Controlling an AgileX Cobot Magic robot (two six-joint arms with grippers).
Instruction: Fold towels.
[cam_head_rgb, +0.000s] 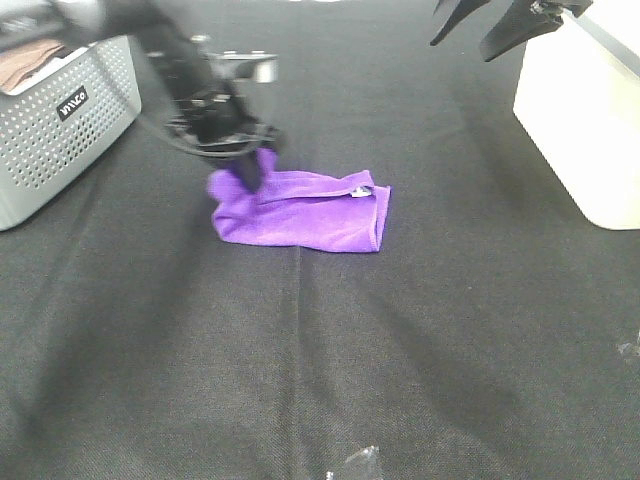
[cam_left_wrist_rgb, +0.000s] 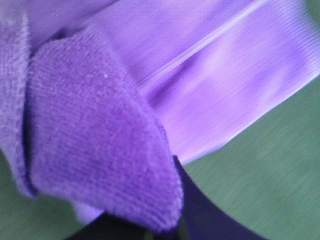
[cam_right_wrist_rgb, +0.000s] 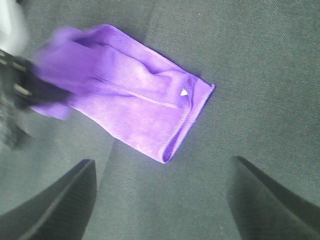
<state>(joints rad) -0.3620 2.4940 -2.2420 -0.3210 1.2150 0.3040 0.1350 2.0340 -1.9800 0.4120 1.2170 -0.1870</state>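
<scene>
The purple towel (cam_head_rgb: 305, 210) lies folded on the dark table, its small white tag (cam_head_rgb: 361, 190) near the far right corner. My left gripper (cam_head_rgb: 250, 170) is shut on the towel's far left corner and lifts it slightly. In the left wrist view the towel (cam_left_wrist_rgb: 100, 125) fills much of the frame, pinched between dark fingertips (cam_left_wrist_rgb: 200, 210). My right gripper (cam_head_rgb: 490, 25) is open and empty, raised at the far right. In the right wrist view the towel (cam_right_wrist_rgb: 135, 100) lies beyond the spread fingers (cam_right_wrist_rgb: 55, 205).
A grey perforated basket (cam_head_rgb: 55, 130) holding a brown cloth (cam_head_rgb: 25, 62) stands at the far left. A white box (cam_head_rgb: 590, 120) stands at the far right. The table is covered in dark cloth (cam_head_rgb: 320, 360).
</scene>
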